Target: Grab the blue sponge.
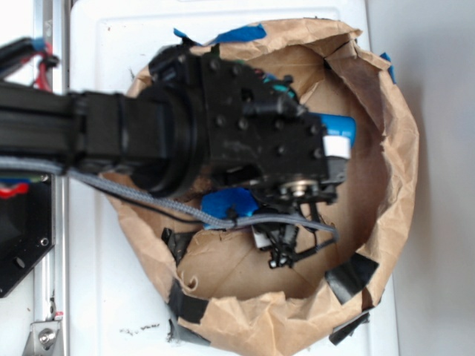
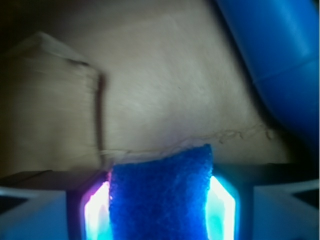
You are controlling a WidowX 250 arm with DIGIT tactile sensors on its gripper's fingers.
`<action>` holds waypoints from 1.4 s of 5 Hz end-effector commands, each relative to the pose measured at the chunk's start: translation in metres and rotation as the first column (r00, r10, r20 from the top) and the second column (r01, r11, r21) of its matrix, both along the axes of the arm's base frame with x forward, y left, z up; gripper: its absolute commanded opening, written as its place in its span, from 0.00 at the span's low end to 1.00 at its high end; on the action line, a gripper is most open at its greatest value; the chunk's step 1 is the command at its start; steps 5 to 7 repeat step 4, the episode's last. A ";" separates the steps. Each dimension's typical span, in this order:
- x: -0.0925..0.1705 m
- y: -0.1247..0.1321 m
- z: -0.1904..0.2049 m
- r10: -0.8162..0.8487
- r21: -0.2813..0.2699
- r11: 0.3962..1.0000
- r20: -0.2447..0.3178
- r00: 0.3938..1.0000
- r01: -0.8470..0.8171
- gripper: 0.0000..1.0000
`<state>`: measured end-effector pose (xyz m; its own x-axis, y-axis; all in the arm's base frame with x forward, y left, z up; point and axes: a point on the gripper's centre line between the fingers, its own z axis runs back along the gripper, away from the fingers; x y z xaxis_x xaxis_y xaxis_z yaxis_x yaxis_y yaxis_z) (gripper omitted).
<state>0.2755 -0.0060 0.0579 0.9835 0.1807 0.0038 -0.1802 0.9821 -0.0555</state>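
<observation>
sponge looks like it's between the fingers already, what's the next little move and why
Probably a short straight lift. In the wrist view the blue sponge fills the gap between the gripper fingers, which touch it on both sides, so the grab looks made. The blue bottle lies close at the upper right, and the paper bag walls ring the arm, so going up seems safer than sideways.

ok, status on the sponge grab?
End effector shut on blue sponge, fingers flanking both sides. Blue bottle close at upper right, not touching. Paper liner below, nothing blocking.
</observation>
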 end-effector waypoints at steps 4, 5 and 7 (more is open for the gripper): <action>-0.017 0.003 0.123 -0.319 0.018 0.948 0.116 0.941 0.319 0.00; -0.017 0.003 0.123 -0.319 0.018 0.948 0.116 0.941 0.319 0.00; -0.017 0.003 0.123 -0.319 0.018 0.948 0.116 0.941 0.319 0.00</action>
